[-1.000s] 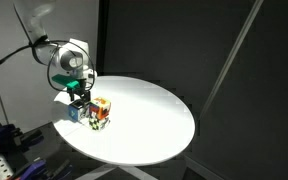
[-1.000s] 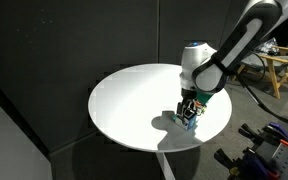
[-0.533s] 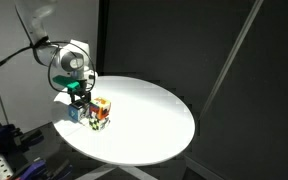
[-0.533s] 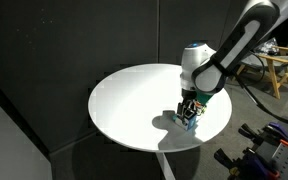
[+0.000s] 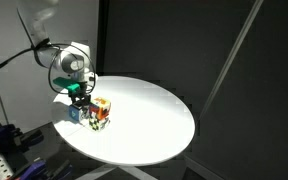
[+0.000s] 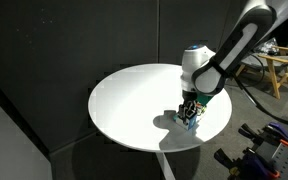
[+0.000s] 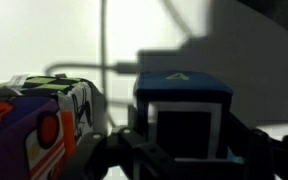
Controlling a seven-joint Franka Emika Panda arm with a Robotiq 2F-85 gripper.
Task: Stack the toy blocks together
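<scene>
In the wrist view a blue and white toy block (image 7: 182,115) sits between my gripper's fingers (image 7: 182,150), which are closing but do not yet grip it. To its left are the orange-red block (image 7: 24,140) and the block with green and dark marks (image 7: 69,92), close together. In an exterior view my gripper (image 5: 78,98) is low over the blue block (image 5: 74,113), with the other two blocks (image 5: 102,112) just beside it. In an exterior view my gripper (image 6: 189,110) hides most of the blocks (image 6: 190,123).
The blocks stand near the rim of a round white table (image 5: 149,115), which also shows in an exterior view (image 6: 134,100). Dark curtains surround the table. Equipment with cables sits below the table edge (image 5: 4,140).
</scene>
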